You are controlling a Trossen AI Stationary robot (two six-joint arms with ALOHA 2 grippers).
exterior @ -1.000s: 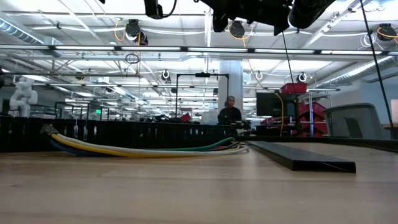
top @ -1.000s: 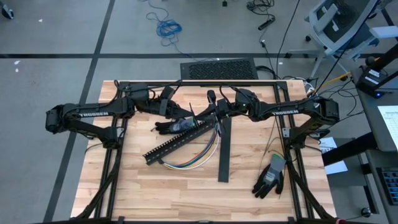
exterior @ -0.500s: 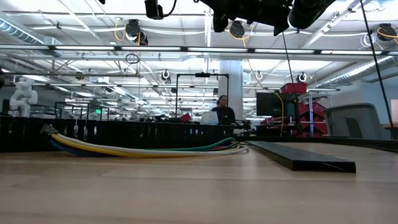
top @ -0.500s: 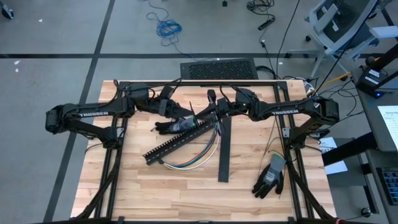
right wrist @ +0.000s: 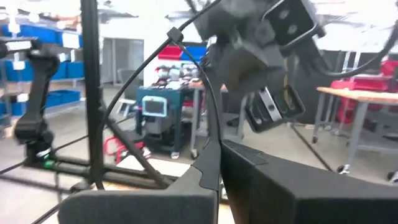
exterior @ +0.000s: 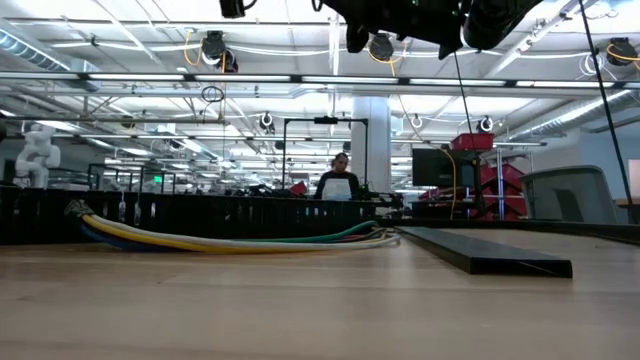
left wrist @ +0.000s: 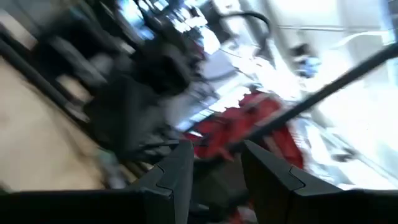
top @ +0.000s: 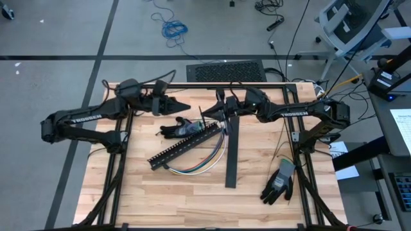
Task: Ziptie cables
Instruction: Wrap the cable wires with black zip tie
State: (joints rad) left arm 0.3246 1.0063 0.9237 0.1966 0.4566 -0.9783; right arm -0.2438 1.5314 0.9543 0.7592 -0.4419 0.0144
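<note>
While cables (exterior: 230, 240) lie on the wooden table (exterior: 300, 310), a person (exterior: 338, 180) (distant) stands behind.

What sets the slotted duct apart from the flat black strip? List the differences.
The slotted duct lies slanted across the table; the flat strip runs straight toward the front edge. The duct has a toothed, slotted side; the strip looks smooth. The cables curve out from under the duct, not the strip. Both are long, black and lie on the wooden table.

grey tiled floor (top: 64, 25), an office chair (top: 350, 22), bright ceiling strip lights (exterior: 150, 80) overhead.
</note>
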